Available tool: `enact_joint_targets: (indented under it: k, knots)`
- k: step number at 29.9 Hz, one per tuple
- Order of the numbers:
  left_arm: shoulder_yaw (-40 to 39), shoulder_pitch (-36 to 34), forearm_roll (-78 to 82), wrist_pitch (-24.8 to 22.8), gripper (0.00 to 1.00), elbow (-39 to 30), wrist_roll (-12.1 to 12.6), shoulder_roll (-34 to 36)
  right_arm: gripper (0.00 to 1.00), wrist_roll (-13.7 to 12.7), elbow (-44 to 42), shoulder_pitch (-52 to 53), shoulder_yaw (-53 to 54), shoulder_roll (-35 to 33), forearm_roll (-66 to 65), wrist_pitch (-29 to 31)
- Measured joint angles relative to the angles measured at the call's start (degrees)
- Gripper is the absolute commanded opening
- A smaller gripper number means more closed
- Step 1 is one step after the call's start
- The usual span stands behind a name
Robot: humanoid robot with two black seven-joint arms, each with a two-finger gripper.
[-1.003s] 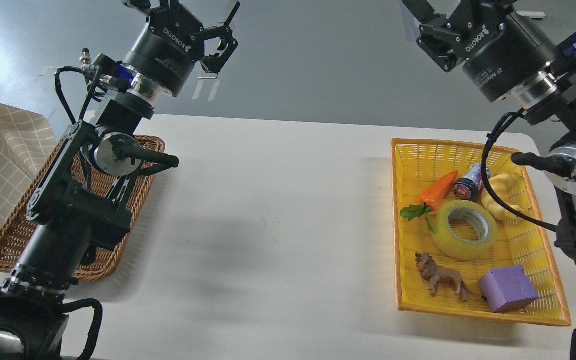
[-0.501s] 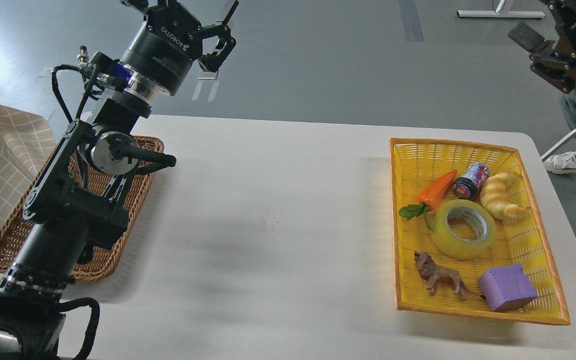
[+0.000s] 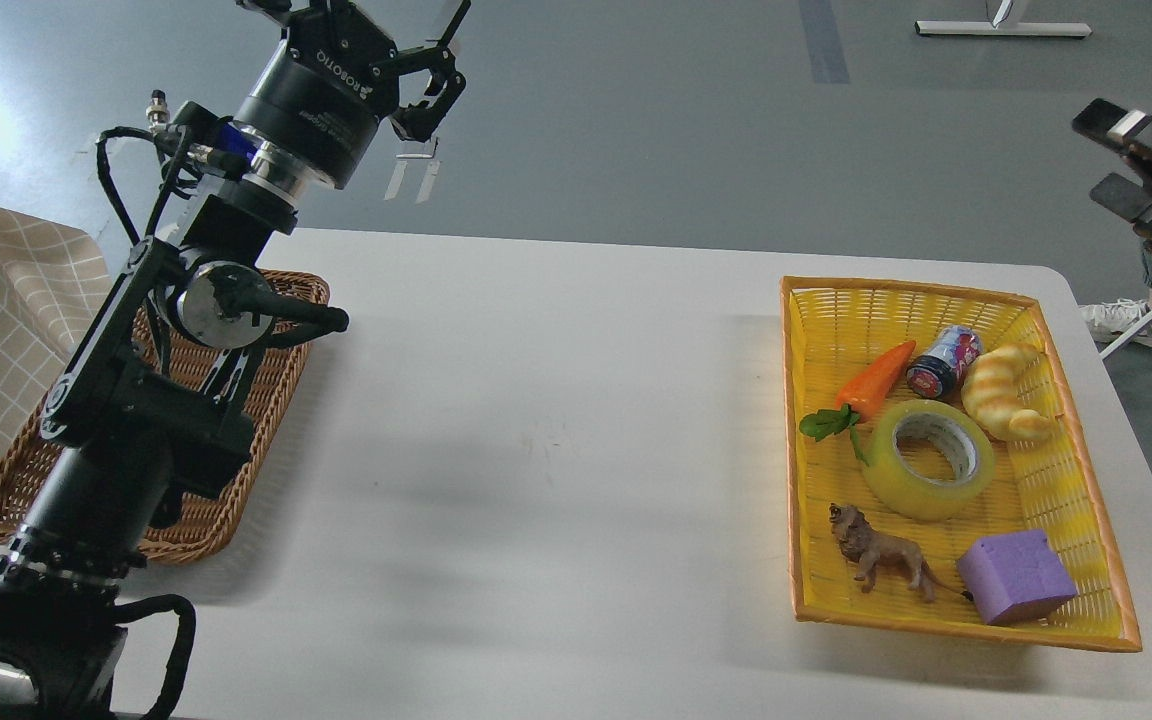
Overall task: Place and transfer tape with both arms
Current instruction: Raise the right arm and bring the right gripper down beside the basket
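**Lying flat in the yellow basket, tape untouched**

Resting on its side face, the tape [image 3: 929, 459] sits in the middle of the yellow basket [image 3: 1106, 560] at the right of the white table [image 3: 556, 450]; its core axis points upward, tipped a little toward the camera, so the grey-white inner ring and open hole face up; it has no long axis to speak of, being a round roll, wider than it is tall.

Neighbours inside the basket: toy carrot [image 3: 874, 378] with its green leaf [image 3: 829, 423] just beside the roll's upper left edge; small can [image 3: 944, 361] lying beyond it; yellow croissant toy [image 3: 1001, 392] near the upper right; lion figure [image 3: 881, 556] just in front; purple block [image 3: 1016, 577] at the near right corner.

Left gripper [image 3: 406, 70] is raised high at the far left, above the table's back edge; fingers spread apart, nothing between them; its arm rises over the brown wicker basket [image 3: 236, 500]; a checked cloth [image 3: 6, 310] lies at the left edge.

Right gripper [image 3: 1151, 165] shows only partly at the right edge, off the table and well apart from the tape; dark finger shapes visible, but whether parted or closed I cannot tell; nothing seen in its hold.
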Motion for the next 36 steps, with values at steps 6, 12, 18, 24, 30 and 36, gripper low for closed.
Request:
enact_joint_targets:
  k: [6, 12, 18, 24, 30, 36]
  knots:
    - [0.03, 0.14, 0.07, 0.09, 0.98, -0.03, 0.05, -0.04, 0.98, -0.35, 2.83, -5.31, -0.50, 0.25, -9.57, 0.00]
    - [0.04, 0.24, 0.09, 0.03, 0.98, -0.04, 0.08, -0.02, 0.98, -2.95, 4.62, -10.66, -2.17, 2.61, -20.41, 0.00]
    - [0.01, 0.62, 0.09, 0.00, 0.98, -0.04, 0.08, -0.07, 0.98, -5.62, 3.91, -12.70, -2.36, 7.54, -28.44, -0.02]
    - [0.07, 0.68, 0.09, 0.00, 0.98, -0.04, 0.09, -0.04, 0.97, -7.04, 2.91, -12.68, -2.37, 8.65, -31.80, -0.02]
    - [0.08, 0.81, 0.09, -0.01, 0.98, 0.05, 0.09, 0.06, 0.96, -7.76, 1.30, -12.47, -4.20, 8.68, -33.56, -0.02]
    - [0.16, 1.41, 0.14, -0.16, 0.98, 0.14, 0.12, 0.15, 0.94, -7.59, 1.06, -11.99, -6.92, 8.76, -33.69, -0.02]
